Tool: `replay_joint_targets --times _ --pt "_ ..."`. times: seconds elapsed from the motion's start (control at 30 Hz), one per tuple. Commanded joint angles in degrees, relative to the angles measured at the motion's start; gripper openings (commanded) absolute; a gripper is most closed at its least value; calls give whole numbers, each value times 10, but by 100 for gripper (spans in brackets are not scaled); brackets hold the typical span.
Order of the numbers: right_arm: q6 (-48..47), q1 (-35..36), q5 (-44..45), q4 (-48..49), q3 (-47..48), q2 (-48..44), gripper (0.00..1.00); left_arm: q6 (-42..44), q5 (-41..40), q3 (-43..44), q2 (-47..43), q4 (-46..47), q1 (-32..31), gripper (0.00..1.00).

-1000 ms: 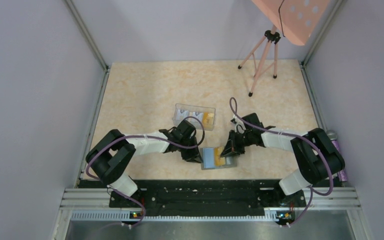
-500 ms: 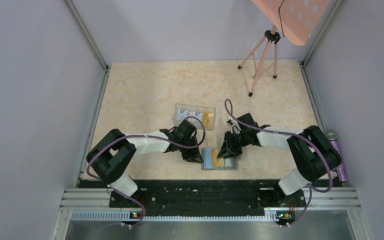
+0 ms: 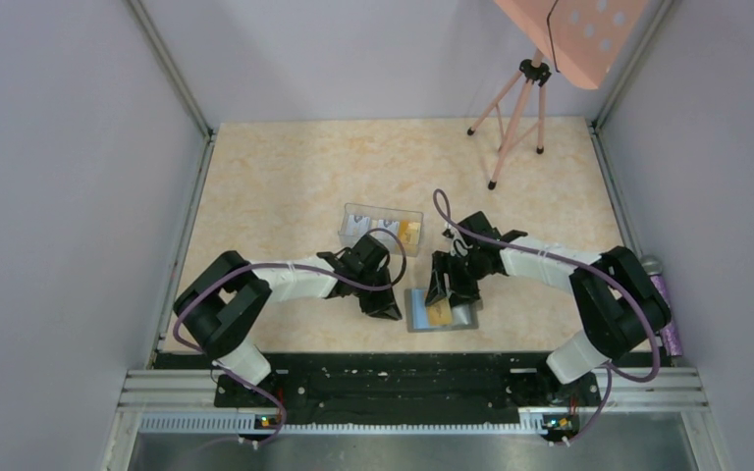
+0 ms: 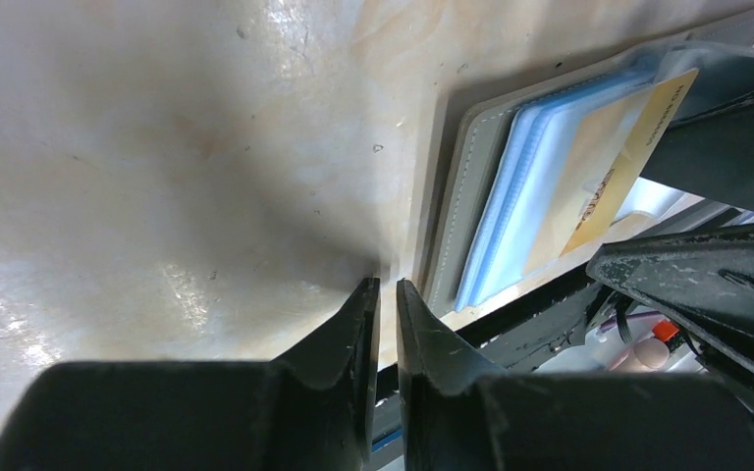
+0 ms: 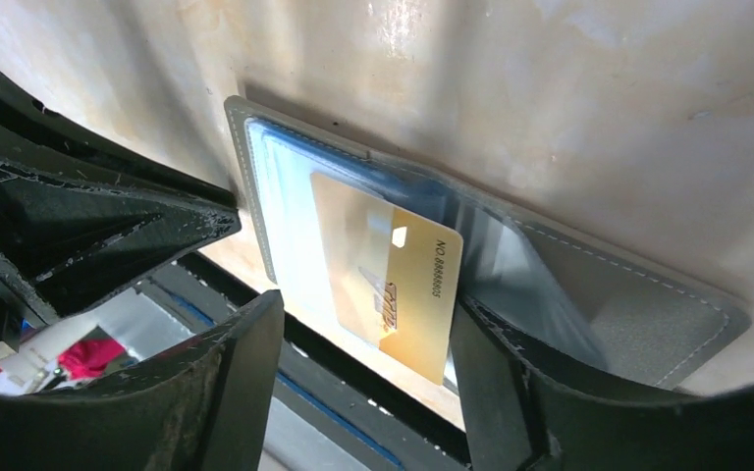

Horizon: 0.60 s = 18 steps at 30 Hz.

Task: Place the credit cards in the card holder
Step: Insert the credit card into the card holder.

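Note:
The card holder lies open near the table's front edge, grey outside and light blue inside. A gold credit card sits partly tucked into its blue slots and also shows in the left wrist view. My right gripper stands open astride that card, one finger on each side, gripping nothing. My left gripper is shut with only a thin slit, empty, tips on the table just left of the holder's edge. More credit cards lie in a clear box.
The clear plastic box stands just behind both grippers. A pink tripod stands at the back right. The black rail runs along the front edge close to the holder. A purple object lies beyond the right edge.
My right gripper has opened and let go of the gold card, now resting in the holder. The holder has shifted slightly right, away from my left gripper's tips.

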Motion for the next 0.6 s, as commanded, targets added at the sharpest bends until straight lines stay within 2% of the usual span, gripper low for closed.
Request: replay_joint_targets --times 0.0,0.17,0.3,0.57 --pt "-40 19 76 -60 30 -20 65 15 -40 2 24 -22 -6 18" --pt "-54 31 105 -91 57 -41 73 17 -39 8 25 -25 -7 18" --pt "-69 31 85 -92 62 -63 79 20 -38 17 22 -25 -8 18" --pt "-68 31 108 -99 52 -83 80 28 -33 49 32 -35 -9 18"
